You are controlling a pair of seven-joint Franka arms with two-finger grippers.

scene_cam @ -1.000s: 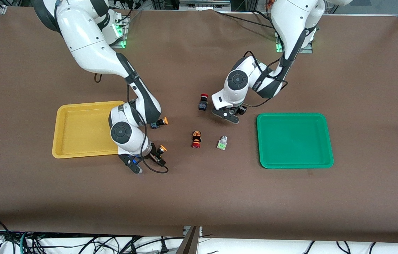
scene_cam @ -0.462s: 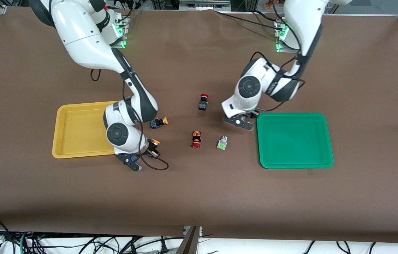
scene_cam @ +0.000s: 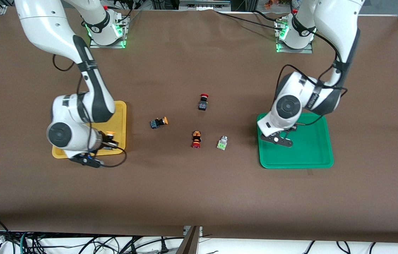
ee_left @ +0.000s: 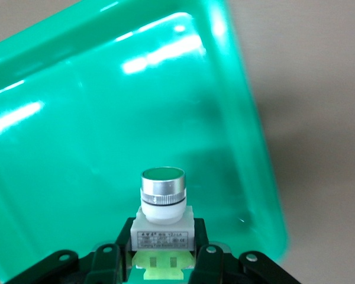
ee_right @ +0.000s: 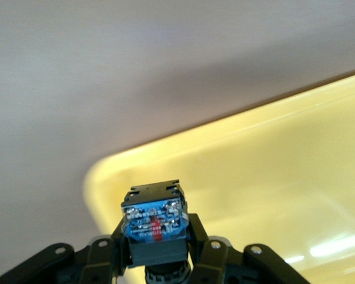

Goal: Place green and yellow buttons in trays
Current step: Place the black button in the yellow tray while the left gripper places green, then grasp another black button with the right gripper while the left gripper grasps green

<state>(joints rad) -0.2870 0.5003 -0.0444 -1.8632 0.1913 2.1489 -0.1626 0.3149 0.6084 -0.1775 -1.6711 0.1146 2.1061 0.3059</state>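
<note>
A small white label with fine print sits on the body of the green-capped button point(ee_left: 161, 213) clamped in the left gripper point(ee_left: 161, 260), but the lettering is too small to read; the button has a silver ring round its green cap, a white body and a pale green base between the black fingers. It hangs over the green tray point(scene_cam: 312, 155), above the tray end toward the table's middle. The right gripper point(ee_right: 157, 260) is closed on a dark blue-black button point(ee_right: 154, 228), whose blue end plate carries tiny white markings and a red patch, none of it legible; in the front view its orange-yellow cap point(scene_cam: 109, 134) shows at the gripper. It is held over a corner of the yellow tray point(scene_cam: 121, 109), at the edge nearer the camera. On the brown table point(scene_cam: 199, 197) between the trays lie four more switches: a second orange-capped button point(scene_cam: 158, 122) nearest the yellow tray, a red-capped button with a black body point(scene_cam: 203, 102) farthest from the camera, a red-capped button with an orange body point(scene_cam: 196, 139), and just beside that, toward the green tray, a light-green button point(scene_cam: 222, 143) with a silver-white body.
</note>
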